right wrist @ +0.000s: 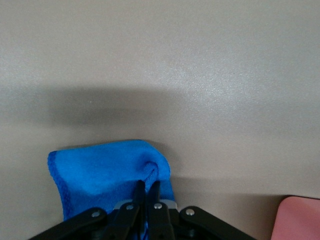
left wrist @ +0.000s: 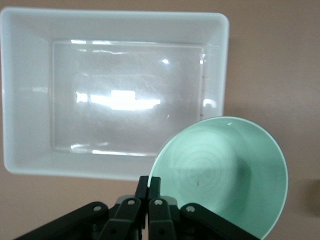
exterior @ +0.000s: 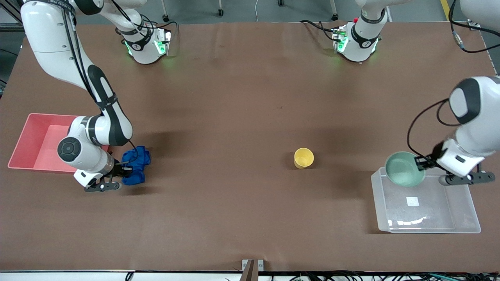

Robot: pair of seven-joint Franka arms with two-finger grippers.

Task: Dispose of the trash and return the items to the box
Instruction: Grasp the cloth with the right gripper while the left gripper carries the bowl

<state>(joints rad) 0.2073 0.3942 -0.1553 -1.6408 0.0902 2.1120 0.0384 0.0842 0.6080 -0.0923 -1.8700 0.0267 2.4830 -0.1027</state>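
over clear tub [exterior: 468,218], left claw [exterior: 421,163] pinches smooth mint bowl [exterior: 404,169]; right claw [exterior: 124,169] clamps lumpy blue cloth [exterior: 136,166].

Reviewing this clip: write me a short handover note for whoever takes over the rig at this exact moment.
Left gripper: shut on the rim of the mint-green bowl, held over the clear box at its edge; not yet released.
Right gripper: shut on the blue cloth, beside the pink bin at the right arm's end.
Yellow cup: upright mid-table, untouched.
Done: both picks made; nothing is in the box or the bin yet.
Left: drop bowl in box, cloth in bin, then box the cup.
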